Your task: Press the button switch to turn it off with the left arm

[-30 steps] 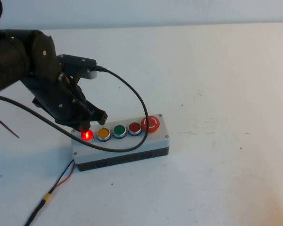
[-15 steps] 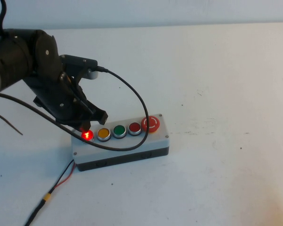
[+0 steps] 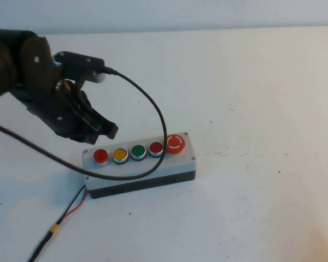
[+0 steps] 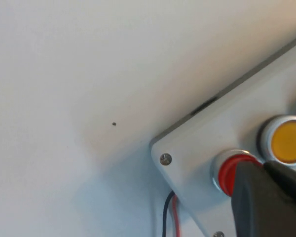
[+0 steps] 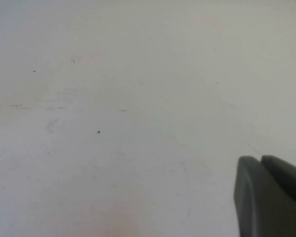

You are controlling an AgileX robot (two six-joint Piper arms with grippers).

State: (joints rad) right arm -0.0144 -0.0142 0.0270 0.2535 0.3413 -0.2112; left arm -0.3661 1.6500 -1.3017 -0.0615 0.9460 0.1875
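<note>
The button switch [image 3: 100, 156] is the small round red pushbutton with a silver ring at the left end of the grey box [image 3: 180, 161]; it is not lit. It also shows in the left wrist view [image 4: 225, 171], partly hidden behind my fingers. My left gripper [image 3: 110, 130] is shut and empty, hovering just above and behind the button, apart from it; in the left wrist view [image 4: 260, 167] its tips overlap the button's edge. My right gripper [image 5: 260, 160] is shut and empty over bare table, out of the high view.
The row on the box holds a yellow button [image 3: 119, 155], a green button [image 3: 138, 151], a darker red button [image 3: 156, 147] and a large red mushroom button [image 3: 175, 143]. The arm's black cable [image 3: 153, 109] loops over the box. Red and black wires [image 3: 71, 206] run off front left.
My left gripper has lifted up and back off the button switch. The button's red light, lit in both earlier frames, is now out.
</note>
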